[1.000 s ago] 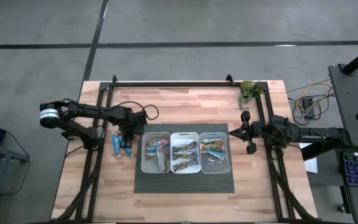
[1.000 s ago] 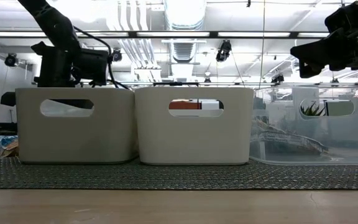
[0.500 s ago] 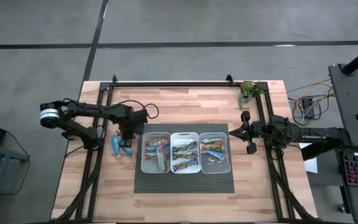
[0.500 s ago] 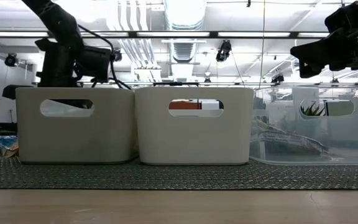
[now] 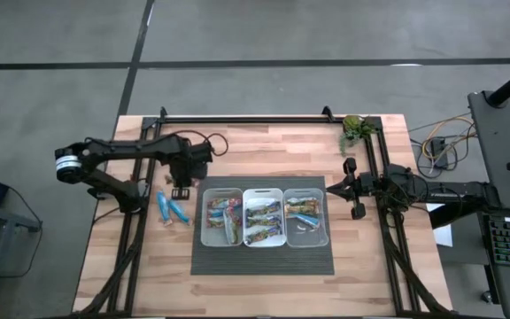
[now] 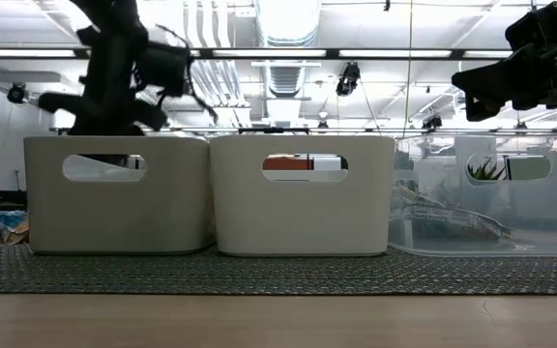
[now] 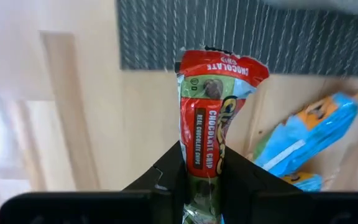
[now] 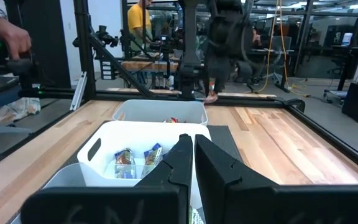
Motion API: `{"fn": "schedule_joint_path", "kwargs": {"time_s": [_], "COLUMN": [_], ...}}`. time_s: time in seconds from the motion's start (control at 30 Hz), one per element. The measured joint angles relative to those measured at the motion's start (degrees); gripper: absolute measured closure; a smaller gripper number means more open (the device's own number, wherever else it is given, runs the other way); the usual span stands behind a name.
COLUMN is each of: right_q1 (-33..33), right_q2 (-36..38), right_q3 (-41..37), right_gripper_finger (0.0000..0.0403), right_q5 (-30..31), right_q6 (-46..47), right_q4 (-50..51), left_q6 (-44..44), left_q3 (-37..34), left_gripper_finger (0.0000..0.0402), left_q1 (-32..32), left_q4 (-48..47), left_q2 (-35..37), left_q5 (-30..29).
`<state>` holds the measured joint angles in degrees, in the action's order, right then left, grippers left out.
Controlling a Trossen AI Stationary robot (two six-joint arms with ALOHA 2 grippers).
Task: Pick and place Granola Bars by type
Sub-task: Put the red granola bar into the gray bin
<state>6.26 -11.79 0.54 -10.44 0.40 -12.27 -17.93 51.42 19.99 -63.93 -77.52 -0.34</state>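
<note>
My left gripper point(image 5: 181, 187) hangs over the wood just left of the bins and is shut on a red and green granola bar point(image 7: 213, 106). Under it two blue granola bars point(image 5: 172, 209) lie flat on the table; both of these blue bars point(image 7: 309, 134) show in the left wrist view. Three bins stand in a row on a dark mat point(image 5: 264, 259): the left bin point(image 5: 222, 232), the middle bin point(image 5: 264, 236) and the right bin point(image 5: 306, 234), each with bars inside. My right gripper point(image 5: 328, 188) waits shut at the right of the bins. My left gripper pinches the red and green bar between its two fingers, by the bar's green end point(image 7: 201, 171). The fingers come from above, pointing down, with the bar about level between them. The bar sticks out to one side of the fingers point(image 7: 235, 171) and is lifted clear of the table.
A small green plant point(image 5: 354, 128) stands at the table's far right corner. Black frame rails run along the left, right and far sides. Bare wood lies in front of the mat and behind the bins. People show in the room beyond the table.
My left gripper has risen from among the bars on the table and drawn a little toward the far edge, carrying the red and green bar up clear of the wood. The blue bars have stayed where they lay.
</note>
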Motion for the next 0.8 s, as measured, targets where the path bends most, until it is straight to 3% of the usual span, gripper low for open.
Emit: {"fn": "schedule_joint_path", "kwargs": {"time_s": [0.37,0.8], "right_q1": [0.0,0.0], "right_q2": [0.0,0.0], "right_q3": [0.0,0.0], "right_gripper_finger": [0.0394,0.0394], "right_q5": [0.0,0.0], "right_q6": [0.0,0.0], "right_q4": [0.0,0.0], "left_q6": [7.3,16.5], "left_q3": [13.6,19.5], "left_gripper_finger": [0.0346,0.0346], "left_q1": [-0.4,-1.6], "left_q4": [-4.4,-4.1], "left_q2": [0.1,0.0], "left_q5": [3.2,18.6]}}
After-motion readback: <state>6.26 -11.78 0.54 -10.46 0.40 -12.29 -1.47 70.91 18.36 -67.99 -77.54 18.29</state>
